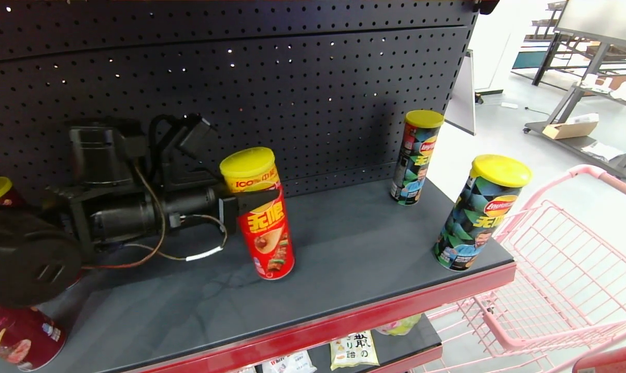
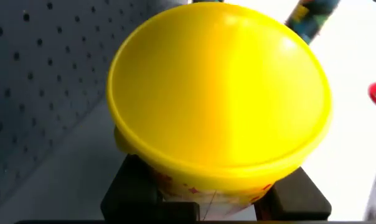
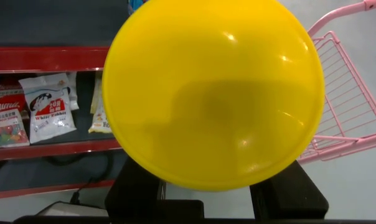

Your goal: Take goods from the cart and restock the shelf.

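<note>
- L gripper (image 1: 251, 203) is clamped on the tall red cardboard crisp can w/ yellow plastic lid (image 1: 266, 238). Grip sits just under the lid, and the arm lies to our left of the can.
- Can's long axis is near upright w/ a slight lean. Its base is held off the dark grey shelf board w/ red front lip (image 1: 354, 259), approx mid-depth.
- Next, we judge: keep the jaws shut, carry the can on and set it down on the shelf. A nudge could tip it.
- R gripper (image 3: 206, 202) is closed round a second yellow-lidded can (image 3: 213, 93), out front of the shelf near the pink wire cart (image 1: 593, 171).
- Room: bare board rightwards up to the rear blue-patterned can (image 1: 414, 160) and the front blue-patterned can (image 1: 479, 217). Black pegboard (image 1: 292, 77) is behind.
</note>
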Motion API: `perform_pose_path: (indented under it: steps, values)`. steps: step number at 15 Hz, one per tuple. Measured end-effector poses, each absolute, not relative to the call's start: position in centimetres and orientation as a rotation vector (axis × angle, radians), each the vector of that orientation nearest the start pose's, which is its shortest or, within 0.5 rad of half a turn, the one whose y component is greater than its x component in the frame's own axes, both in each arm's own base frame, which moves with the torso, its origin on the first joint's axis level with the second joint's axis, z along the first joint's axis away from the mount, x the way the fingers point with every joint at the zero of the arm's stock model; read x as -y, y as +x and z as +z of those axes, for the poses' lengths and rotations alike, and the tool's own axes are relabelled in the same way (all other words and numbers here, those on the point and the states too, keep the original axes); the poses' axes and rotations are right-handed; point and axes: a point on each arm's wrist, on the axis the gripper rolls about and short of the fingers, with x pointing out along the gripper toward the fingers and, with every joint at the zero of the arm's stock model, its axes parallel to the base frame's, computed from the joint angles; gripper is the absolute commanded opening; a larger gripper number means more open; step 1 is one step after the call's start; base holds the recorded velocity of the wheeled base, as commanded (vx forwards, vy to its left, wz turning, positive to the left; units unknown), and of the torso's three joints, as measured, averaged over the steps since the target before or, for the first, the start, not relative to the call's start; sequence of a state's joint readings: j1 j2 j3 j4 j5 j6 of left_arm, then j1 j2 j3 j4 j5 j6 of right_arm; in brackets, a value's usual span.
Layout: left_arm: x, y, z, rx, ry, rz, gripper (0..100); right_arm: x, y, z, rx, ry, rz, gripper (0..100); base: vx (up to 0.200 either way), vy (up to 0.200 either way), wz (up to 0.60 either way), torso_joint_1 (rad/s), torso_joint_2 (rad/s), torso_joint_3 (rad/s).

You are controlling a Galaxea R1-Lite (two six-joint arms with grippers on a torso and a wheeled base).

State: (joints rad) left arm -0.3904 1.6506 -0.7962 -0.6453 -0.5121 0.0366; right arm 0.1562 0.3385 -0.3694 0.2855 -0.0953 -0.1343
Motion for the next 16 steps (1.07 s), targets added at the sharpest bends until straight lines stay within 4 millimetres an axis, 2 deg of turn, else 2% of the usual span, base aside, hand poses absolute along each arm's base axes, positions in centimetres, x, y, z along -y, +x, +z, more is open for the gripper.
perform_pose_path:
  steps: [2,7,16]
  values:
    - [11.2,24.6,19.6,-0.190,0.041,-0.910,0,0.4,-1.1,15.5,-0.248,-0.165,0.077,0,0.000,0.000,0.00,0.000,0.00,0.000]
    - [9.6,20.6,17.8,-0.197,0.141,-0.949,0,0.4,-1.1,15.8,-0.240,-0.164,0.076,0,0.000,0.000,0.00,0.000,0.00,0.000]
    - [9.1,19.3,16.5,-0.192,0.122,-0.959,0,0.4,-1.2,15.9,-0.234,-0.164,0.076,0,0.000,0.000,0.00,0.000,0.00,0.000]
